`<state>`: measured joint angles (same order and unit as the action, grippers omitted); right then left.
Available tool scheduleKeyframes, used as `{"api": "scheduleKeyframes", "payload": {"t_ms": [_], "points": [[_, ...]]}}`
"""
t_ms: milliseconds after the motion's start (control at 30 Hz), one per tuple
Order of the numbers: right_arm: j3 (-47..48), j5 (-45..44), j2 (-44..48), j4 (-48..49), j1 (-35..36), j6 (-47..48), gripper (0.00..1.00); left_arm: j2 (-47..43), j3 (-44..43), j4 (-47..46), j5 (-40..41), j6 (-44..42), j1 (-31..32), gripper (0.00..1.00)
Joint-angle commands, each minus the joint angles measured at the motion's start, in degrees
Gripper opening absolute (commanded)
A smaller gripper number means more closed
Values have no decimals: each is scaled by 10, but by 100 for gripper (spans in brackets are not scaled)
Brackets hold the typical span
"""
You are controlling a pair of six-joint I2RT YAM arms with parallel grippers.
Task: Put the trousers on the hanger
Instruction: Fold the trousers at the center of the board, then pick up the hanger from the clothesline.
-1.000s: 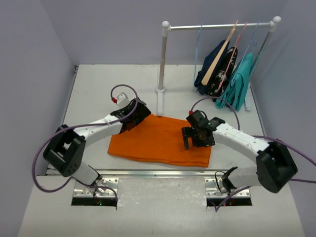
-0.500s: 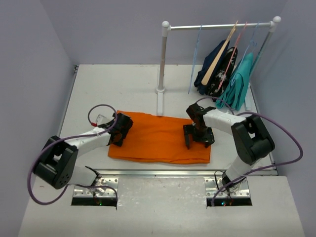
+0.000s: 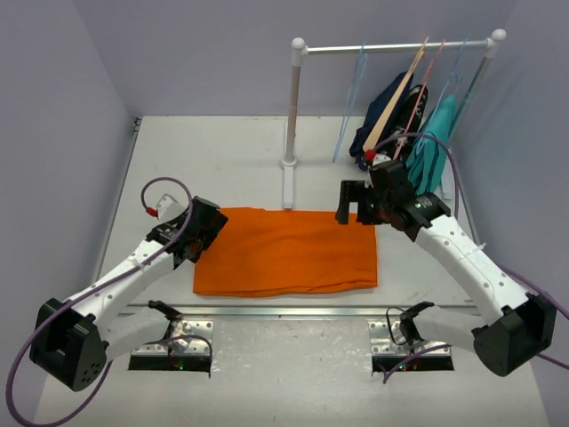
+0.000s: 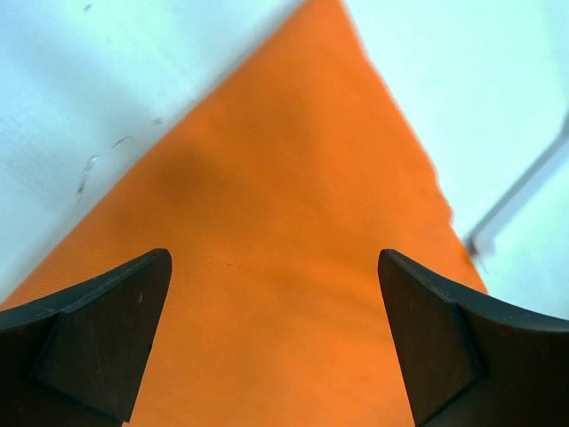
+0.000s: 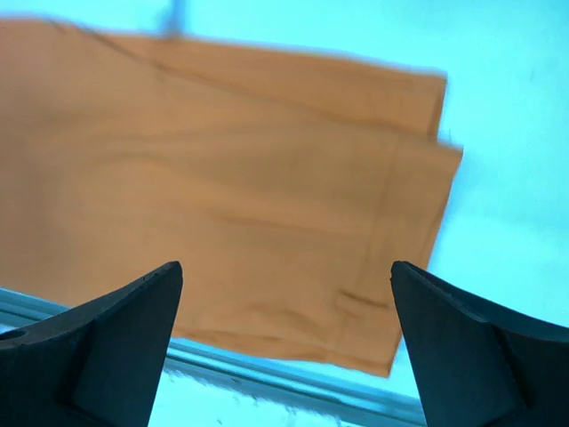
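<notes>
large bright orange cloth trousers (image 3: 284,251) lie folded flat on the white table (image 3: 204,160), pale lilac walls (image 3: 53,107) around. left gripper (image 4: 274,267) and right gripper (image 5: 286,267) hover at the cloth's ends, jaws wide apart and empty.

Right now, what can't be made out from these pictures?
Top view: the hanger is too thin to trace; its lower end is unclear.
Top view: the left gripper covers part of the trousers' left edge.
Right wrist view: the trousers are blurred, cut off at the left edge.
Wrist views: no hanger.
</notes>
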<state>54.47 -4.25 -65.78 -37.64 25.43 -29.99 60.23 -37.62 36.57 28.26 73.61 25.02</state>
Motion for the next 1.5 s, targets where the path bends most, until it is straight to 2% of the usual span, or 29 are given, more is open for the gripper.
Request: {"api": "scheduleKeyframes", "payload": {"t_ms": [0, 100, 133, 167, 200, 267, 367, 433, 600, 700, 800, 933, 1133, 1200, 1400, 1467], "points": [[134, -14, -33, -6, 3, 1, 99, -68, -31, 28, -2, -105, -6, 100], [229, -7, -79, -4, 3, 3, 98, -114, -29, 12, -13, -147, -6, 100], [283, -4, -102, -10, 4, 6, 96, -125, -29, 5, -16, -163, -6, 100], [296, -5, -127, -11, 4, 8, 93, -132, -29, -1, -20, -175, -6, 100], [364, -13, -166, -35, 4, 12, 90, -138, -30, -5, -25, -187, -6, 100], [471, -55, -241, -67, 2, 17, 88, -142, -32, -10, -38, -210, -6, 100], [548, -137, -322, -82, 1, 21, 88, -135, -31, -12, -57, -227, -6, 100], [583, -184, -358, -86, 1, 25, 84, -131, -27, -12, -65, -237, -6, 100], [608, -247, -413, -80, 0, 40, 71, -142, -17, -12, -70, -257, -6, 100], [608, -260, -430, -62, -1, 46, 57, -153, -15, -10, -66, -266, -6, 100], [615, -265, -445, -56, -3, 48, 50, -158, -16, -7, -65, -271, -6, 100], [601, -273, -443, -39, -4, 47, 40, -160, -12, -8, -62, -276, -6, 100], [560, -277, -421, -17, -7, 49, 31, -164, -7, -5, -56, -280, -6, 100], [546, -277, -413, -9, -8, 51, 23, -165, -6, -1, -48, -276, -6, 100], [517, -262, -413, -6, -20, 47, 24, -169, -5, 9, -37, -267, -6, 100], [504, -260, -411, -4, -21, 41, 21, -173, -5, 10, -37, -268, -6, 100]]}}
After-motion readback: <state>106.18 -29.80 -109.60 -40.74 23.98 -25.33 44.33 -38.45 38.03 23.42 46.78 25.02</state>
